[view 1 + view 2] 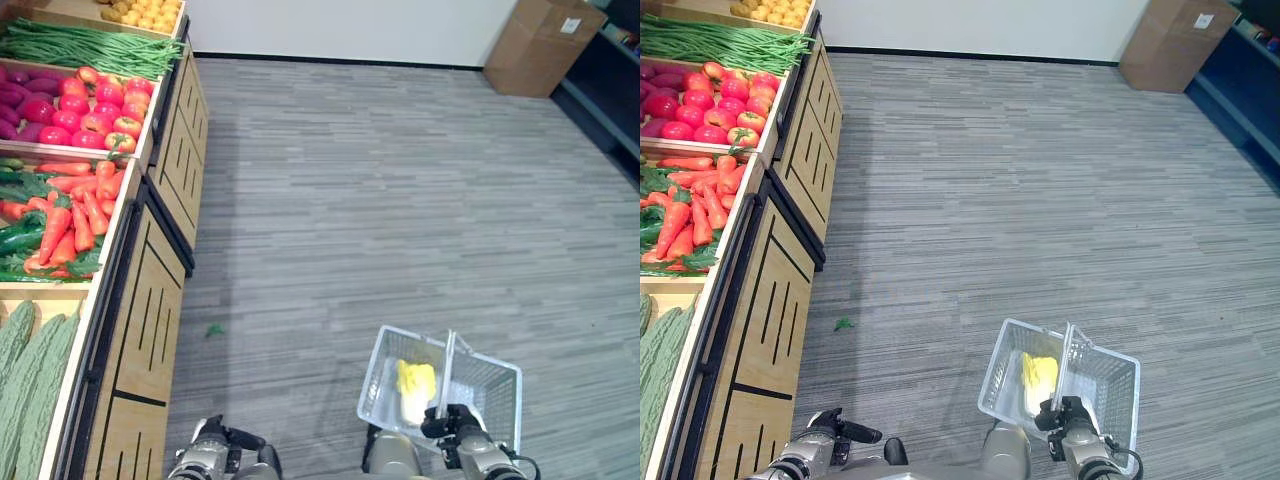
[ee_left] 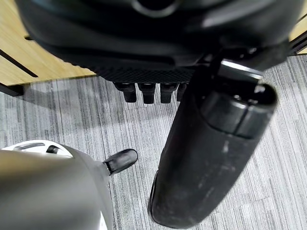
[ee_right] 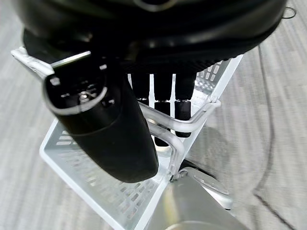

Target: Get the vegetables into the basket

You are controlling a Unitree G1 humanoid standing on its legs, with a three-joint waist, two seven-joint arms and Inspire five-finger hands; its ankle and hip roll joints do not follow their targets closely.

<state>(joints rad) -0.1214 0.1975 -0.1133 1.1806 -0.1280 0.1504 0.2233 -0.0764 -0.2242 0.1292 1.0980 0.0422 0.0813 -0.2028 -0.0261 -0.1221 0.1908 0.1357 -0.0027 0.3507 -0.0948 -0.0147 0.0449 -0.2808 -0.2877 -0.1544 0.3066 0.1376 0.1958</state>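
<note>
Left eye view: a white wire basket (image 1: 480, 385) hangs low on the right over the grey striped carpet floor (image 1: 400, 180), and a yellow, pale-stemmed leafy cabbage (image 1: 414, 388) lies inside its left half. The right hand (image 1: 455, 425) is at the basket's near edge, gripping its raised white handles (image 1: 450, 350). The left hand (image 1: 238, 440) shows at the bottom edge, just beside the wooden produce stand (image 1: 150, 300) with dark slotted panels. On the stand, separate bins hold green long beans (image 1: 90, 45), red tomatoes (image 1: 90, 105), orange carrots (image 1: 75, 205) with dark green cucumbers (image 1: 20, 235) beside them, and bumpy pale green bitter gourds (image 1: 25, 370) nearest the robot. A brown cardboard box (image 1: 545, 45) stands against the far wall, and a small green leaf scrap (image 1: 214, 329) lies on the carpet near the stand.

Right eye view: the same layout, with the cabbage in the basket's left compartment and the right hand at the handles.

Left wrist view: the left hand's fingers (image 2: 146, 92) are open, pointing down with nothing in them, the thumb (image 2: 211, 153) standing free over the carpet, the stand's wood panel behind.

Right wrist view: the right hand's fingers (image 3: 163, 103) are hooked round the two white handle bars (image 3: 168, 127), clamped on them, the thumb (image 3: 105, 120) in front and the basket's mesh wall below.
</note>
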